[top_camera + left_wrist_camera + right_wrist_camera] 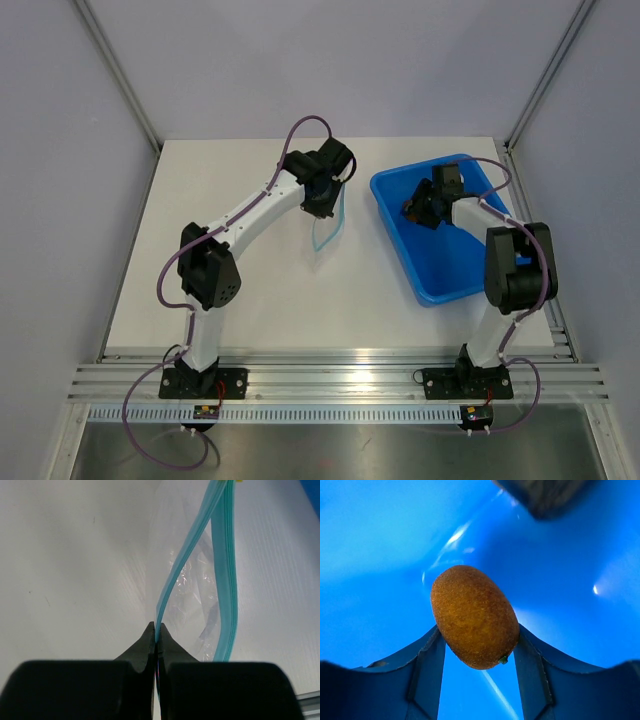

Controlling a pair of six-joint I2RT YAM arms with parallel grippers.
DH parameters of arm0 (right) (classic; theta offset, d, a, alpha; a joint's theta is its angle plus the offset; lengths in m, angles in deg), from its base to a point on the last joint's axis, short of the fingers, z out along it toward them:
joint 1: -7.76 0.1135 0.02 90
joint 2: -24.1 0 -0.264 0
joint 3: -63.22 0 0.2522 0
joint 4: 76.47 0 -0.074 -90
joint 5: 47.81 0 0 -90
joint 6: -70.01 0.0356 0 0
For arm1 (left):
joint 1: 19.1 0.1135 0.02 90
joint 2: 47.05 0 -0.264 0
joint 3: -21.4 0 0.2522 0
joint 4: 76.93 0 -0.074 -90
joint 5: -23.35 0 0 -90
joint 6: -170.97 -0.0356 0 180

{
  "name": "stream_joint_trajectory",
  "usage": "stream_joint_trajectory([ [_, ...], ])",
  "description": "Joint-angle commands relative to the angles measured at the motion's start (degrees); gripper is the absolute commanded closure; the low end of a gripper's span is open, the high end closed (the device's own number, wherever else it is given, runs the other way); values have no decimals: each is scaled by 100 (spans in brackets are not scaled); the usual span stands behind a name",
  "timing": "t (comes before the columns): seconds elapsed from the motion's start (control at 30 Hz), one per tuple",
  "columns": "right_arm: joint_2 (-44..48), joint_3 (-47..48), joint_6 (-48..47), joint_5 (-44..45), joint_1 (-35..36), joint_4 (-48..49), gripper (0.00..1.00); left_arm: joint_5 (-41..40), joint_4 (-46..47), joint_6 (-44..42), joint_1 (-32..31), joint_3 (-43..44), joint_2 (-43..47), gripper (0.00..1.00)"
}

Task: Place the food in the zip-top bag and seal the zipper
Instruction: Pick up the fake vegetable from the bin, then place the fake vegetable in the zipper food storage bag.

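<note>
Left gripper [156,630]: clenched on one lip of the zip-top bag [192,595], at the centre of the top view, over the white table [250,300]
Right gripper [478,632]: pressed against both flanks of the orange-brown food piece [472,615], inside the blue tray [450,270] at the right of the top view
Other food pieces: not identifiable; only a dark blur [545,497] at the upper right of the right wrist view
Zipper [225,580]: unsealed, with one strip running into the left jaws and the other bowing away to the right, mouth parted
Risk, grasp: possible squirting or rolling out of the jaws, owing to rounded sides against narrow finger edges
Risk, bag mouth: possible sagging or narrowing, given support at a single lip; could block the piece on entry
Risk, film: possible slip from the pinch, given thin, slick plastic
Food surface: egg-shaped, matt, finely grained, with a small green speck at the lower end
Bag material: thin clear film, crinkled and glinting; ribbed teal strips
Tray: smooth glossy plastic with raised walls
</note>
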Motion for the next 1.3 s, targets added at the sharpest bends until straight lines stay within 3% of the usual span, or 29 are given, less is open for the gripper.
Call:
stream_joint_trajectory([
  [0.0, 1061, -256, -139, 204, -30, -64, 57, 414, 150, 118, -57, 313, 34, 100],
  [0.27, 3230, -950, -298, -375, -4, -346, 55, 819, 186, 321, -75, 348, 86, 100],
  [0.47, 3945, -899, -87, -667, 513, -733, 54, 933, 256, 321, -75, 295, 183, 100],
  [0.6, 3964, -820, 202, -623, 1399, -698, 53, 1082, 326, 338, -75, 330, 174, 100],
  [0.83, 3525, -697, 572, -746, 2166, -338, 53, 1399, 414, 373, -75, 339, 218, 100],
  [1.27, 2672, -521, 959, -773, 2413, -11, 54, 1707, 651, 453, -75, 111, 552, 100],
])
